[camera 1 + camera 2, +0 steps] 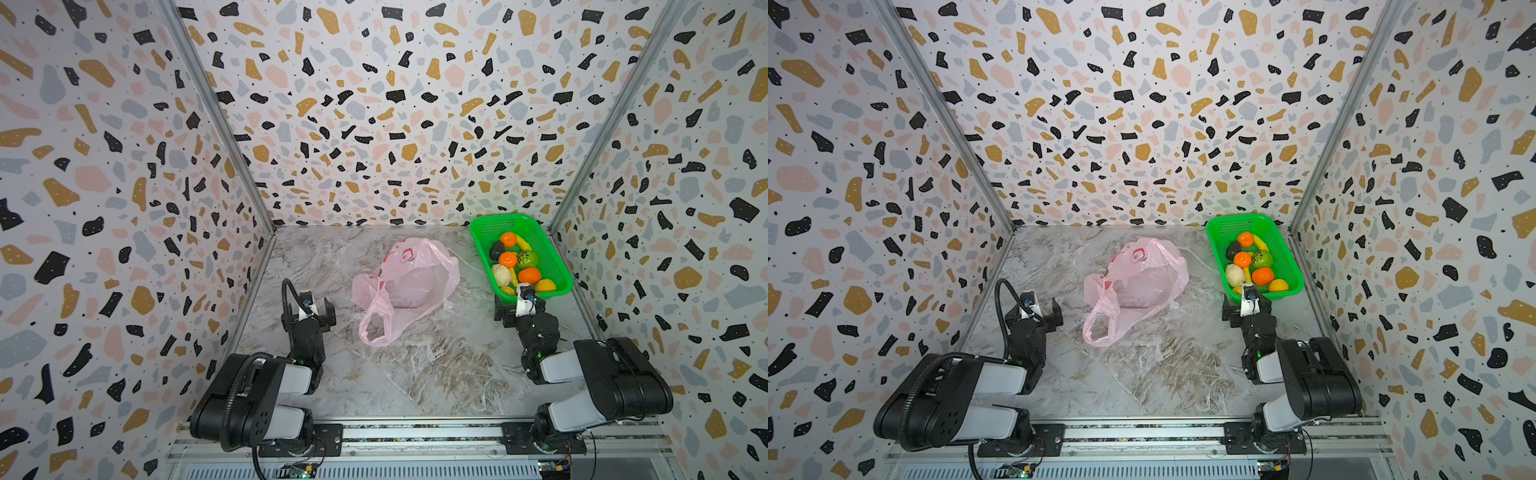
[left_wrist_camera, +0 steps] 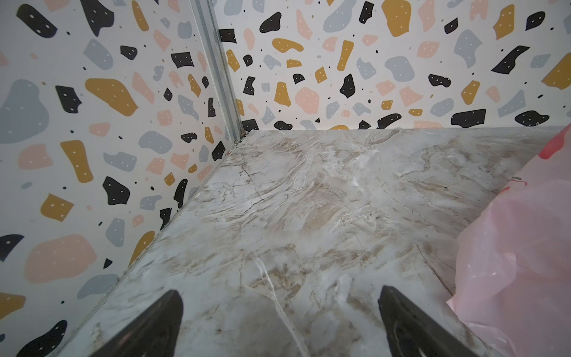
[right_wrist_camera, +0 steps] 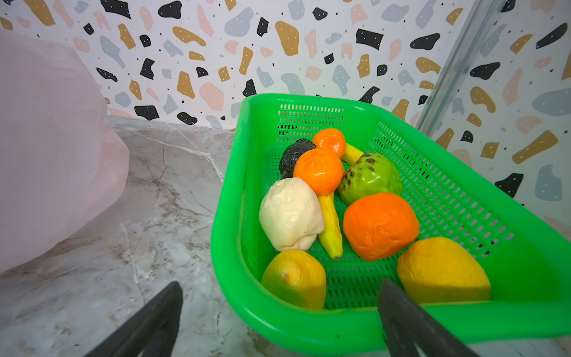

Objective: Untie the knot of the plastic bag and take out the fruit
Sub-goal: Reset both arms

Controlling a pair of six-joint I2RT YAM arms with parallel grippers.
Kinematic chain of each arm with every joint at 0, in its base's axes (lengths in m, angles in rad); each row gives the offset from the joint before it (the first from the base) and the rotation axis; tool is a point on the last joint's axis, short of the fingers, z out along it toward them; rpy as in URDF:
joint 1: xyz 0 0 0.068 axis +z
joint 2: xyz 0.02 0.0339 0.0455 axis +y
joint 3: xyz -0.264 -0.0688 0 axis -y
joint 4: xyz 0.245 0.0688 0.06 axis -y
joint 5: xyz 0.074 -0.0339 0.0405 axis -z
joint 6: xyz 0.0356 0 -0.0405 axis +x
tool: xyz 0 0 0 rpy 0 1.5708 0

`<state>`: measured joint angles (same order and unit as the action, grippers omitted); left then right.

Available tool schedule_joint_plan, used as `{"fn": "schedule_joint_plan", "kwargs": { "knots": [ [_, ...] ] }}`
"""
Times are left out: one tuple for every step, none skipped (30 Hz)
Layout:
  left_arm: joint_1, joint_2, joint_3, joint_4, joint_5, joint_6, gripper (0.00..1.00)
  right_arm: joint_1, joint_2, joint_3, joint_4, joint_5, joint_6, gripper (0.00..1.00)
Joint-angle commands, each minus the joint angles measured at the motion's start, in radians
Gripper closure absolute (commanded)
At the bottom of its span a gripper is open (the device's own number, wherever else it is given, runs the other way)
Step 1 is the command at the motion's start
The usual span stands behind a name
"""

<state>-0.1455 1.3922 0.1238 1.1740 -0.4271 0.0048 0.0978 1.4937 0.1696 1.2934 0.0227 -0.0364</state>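
Up close, seeing the black left gripper (image 1: 309,310) and black right gripper (image 1: 519,307), both spread wide, gripping nothing, probably parked because the job looks finished. Past those, thin translucent pale pink plastic bag (image 1: 409,278) slumped mid-table, handle loop (image 1: 390,324) loose, no knot in sight. Furthest back, small toy fruit (image 1: 529,275) piled in a green perforated plastic basket (image 1: 550,253).

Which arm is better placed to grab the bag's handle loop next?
Likely left: the left gripper stands open beside the plastic bag, near its handle loop; the right gripper faces the green basket.
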Motion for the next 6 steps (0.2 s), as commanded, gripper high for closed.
{"fn": "schedule_joint_plan", "kwargs": {
  "knots": [
    [0.007, 0.003, 0.026, 0.051, -0.004, -0.020, 0.00, 0.005, 0.001, 0.020, -0.009, 0.016, -0.004, 0.01],
    [0.009, 0.003, 0.028, 0.046, -0.004, -0.022, 0.01, 0.001, 0.002, 0.022, -0.008, 0.012, -0.003, 0.01],
    [0.009, 0.002, 0.030, 0.046, -0.004, -0.022, 0.01, 0.001, 0.003, 0.023, -0.010, 0.010, -0.003, 0.01],
    [0.010, 0.002, 0.031, 0.043, -0.004, -0.023, 0.00, 0.000, 0.001, 0.023, -0.011, 0.011, -0.003, 0.01],
    [0.011, 0.003, 0.031, 0.042, -0.003, -0.024, 0.01, 0.001, 0.000, 0.020, -0.009, 0.011, -0.004, 0.01],
    [0.011, 0.003, 0.033, 0.041, -0.003, -0.024, 0.01, 0.000, 0.000, 0.021, -0.009, 0.011, -0.004, 0.01]
  ]
}}
